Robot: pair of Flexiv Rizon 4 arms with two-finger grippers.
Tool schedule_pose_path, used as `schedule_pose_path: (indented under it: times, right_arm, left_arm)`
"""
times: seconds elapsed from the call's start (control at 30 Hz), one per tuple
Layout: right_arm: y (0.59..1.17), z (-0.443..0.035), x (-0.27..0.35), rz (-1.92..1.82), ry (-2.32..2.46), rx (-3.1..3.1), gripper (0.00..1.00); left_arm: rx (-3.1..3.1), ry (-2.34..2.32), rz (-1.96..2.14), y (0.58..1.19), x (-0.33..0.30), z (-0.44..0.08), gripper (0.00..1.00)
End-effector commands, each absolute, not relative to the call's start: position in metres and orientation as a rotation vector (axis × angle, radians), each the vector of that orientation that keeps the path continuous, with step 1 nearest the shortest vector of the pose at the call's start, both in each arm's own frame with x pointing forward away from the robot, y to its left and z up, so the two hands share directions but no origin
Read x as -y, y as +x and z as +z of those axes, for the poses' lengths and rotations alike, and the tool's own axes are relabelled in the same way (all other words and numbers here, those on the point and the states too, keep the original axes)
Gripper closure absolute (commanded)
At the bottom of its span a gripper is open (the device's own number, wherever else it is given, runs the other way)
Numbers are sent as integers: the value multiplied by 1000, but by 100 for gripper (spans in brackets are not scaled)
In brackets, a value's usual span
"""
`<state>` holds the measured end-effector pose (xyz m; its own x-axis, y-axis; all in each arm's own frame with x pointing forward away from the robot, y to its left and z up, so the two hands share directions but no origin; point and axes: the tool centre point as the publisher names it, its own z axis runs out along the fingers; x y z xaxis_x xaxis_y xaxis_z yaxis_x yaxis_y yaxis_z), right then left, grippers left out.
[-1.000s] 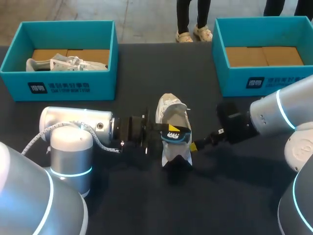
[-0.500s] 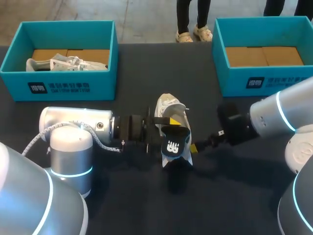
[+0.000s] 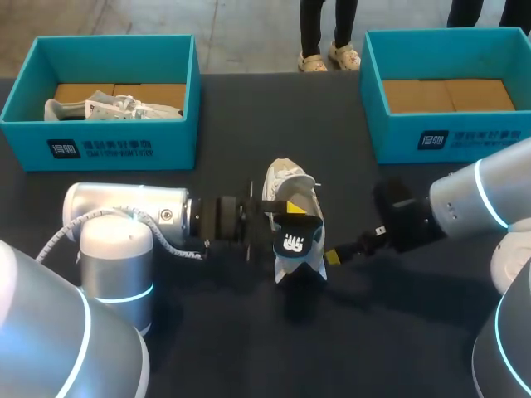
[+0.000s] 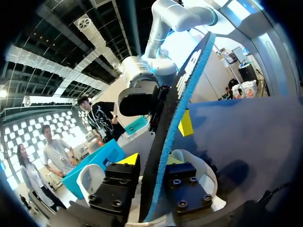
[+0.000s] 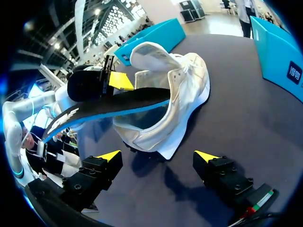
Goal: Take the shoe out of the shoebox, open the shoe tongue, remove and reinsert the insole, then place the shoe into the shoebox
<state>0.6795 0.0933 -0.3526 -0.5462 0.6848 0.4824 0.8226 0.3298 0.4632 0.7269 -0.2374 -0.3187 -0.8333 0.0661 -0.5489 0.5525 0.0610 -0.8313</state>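
**Insole pinched at the shoe's mouth, shoe unheld: watch for the shoe sliding or the insole folding.**

In the middle of the frame the white shoe [image 3: 290, 192] lies loose on the bench [image 3: 249, 124], well apart from both blue boxes in the upper corners. Your left fingers [image 4: 116, 182] are clamped on the dark insole [image 3: 296, 241], with one end at the shoe's opening and the long logo end hanging free. Your right fingers [image 5: 97, 170] stand wide apart just beside the shoe, touching nothing. If you push the insole in like this, nothing braces the shoe, so it will likely skid or roll away. The soft insole may also buckle at the rim or twist in that mid-length pinch. Steady the shoe with the right arm first.
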Motion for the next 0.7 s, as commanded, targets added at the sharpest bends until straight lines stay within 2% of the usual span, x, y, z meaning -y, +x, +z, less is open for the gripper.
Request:
schedule_pose_path:
  times: [0.03, 0.7]
  right_arm:
    - [676, -350, -93, -1011, -1380, 2395, 0]
    - [674, -357, -90, -1017, -1379, 2386, 0]
  left_arm:
    - [-1989, 620, -1819, 725, 237, -320, 100]
    - [-2043, 618, -1768, 737, 241, -338, 100]
